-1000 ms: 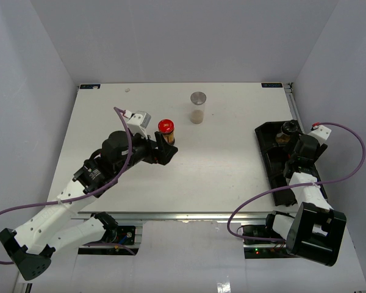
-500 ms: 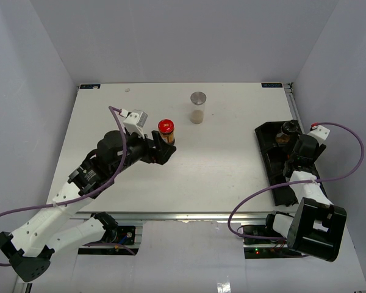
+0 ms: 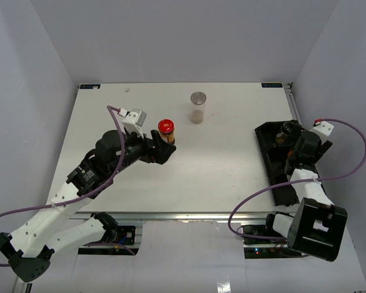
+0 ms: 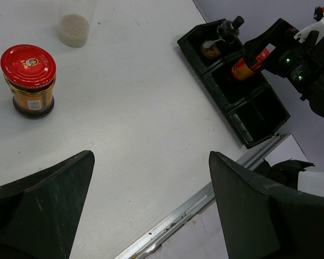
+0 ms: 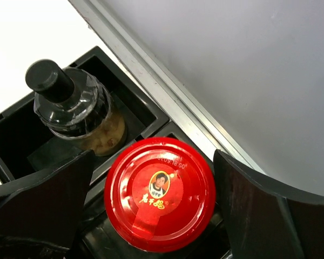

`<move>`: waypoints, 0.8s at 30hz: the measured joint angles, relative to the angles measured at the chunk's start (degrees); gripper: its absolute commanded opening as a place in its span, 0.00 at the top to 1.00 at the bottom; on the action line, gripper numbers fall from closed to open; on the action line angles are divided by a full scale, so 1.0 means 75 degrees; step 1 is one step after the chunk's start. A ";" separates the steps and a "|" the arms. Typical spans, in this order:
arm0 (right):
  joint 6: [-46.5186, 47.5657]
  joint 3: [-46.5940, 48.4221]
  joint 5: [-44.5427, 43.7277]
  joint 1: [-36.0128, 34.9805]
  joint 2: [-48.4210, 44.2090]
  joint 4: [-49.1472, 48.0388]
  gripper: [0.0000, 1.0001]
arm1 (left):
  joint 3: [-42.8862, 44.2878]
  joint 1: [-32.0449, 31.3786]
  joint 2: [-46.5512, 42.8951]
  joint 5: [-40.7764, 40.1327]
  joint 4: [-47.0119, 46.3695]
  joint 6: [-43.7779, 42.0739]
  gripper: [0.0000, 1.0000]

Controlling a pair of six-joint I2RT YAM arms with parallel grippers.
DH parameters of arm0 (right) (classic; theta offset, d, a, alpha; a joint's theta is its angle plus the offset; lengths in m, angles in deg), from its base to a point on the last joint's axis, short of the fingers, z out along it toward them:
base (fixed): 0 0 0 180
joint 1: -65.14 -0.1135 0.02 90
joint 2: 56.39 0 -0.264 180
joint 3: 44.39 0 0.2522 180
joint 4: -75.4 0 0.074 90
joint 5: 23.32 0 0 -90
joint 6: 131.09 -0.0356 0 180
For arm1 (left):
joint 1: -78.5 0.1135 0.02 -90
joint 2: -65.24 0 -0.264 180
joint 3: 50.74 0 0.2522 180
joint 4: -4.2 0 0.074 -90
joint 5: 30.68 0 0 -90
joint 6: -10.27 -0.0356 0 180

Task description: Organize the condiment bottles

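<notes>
R gripper (image 5: 154, 162), jaws apart, is setting red-capped bottle (image 5: 159, 194) in right tray (image 4: 262, 116). L gripper (image 4: 151, 159), apart too, is facing 2nd bottle (image 4: 28, 81); must straddle it.

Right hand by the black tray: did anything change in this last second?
The right hand spread its fingers, letting go of the red-capped bottle in the black tray. The left arm's elbow drifted slightly left. The left hand stayed open by the other red-capped bottle; the clear bottle did not move.
</notes>
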 measured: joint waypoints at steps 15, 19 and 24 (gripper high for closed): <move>0.0007 0.3594 0.2246 -0.0465 0.0116 0.2796 0.07 | 0.0290 0.0000 0.0840 -0.0421 0.0099 -0.0165 0.02; 0.0234 0.3879 0.3418 -0.1669 0.0130 0.3058 0.07 | 0.0329 0.0005 0.1205 -0.0791 0.0303 -0.0191 0.02; 0.0454 0.4340 0.4750 -0.3279 0.0498 0.3168 0.10 | 0.0315 0.0070 0.1150 -0.1125 0.0545 -0.0006 0.02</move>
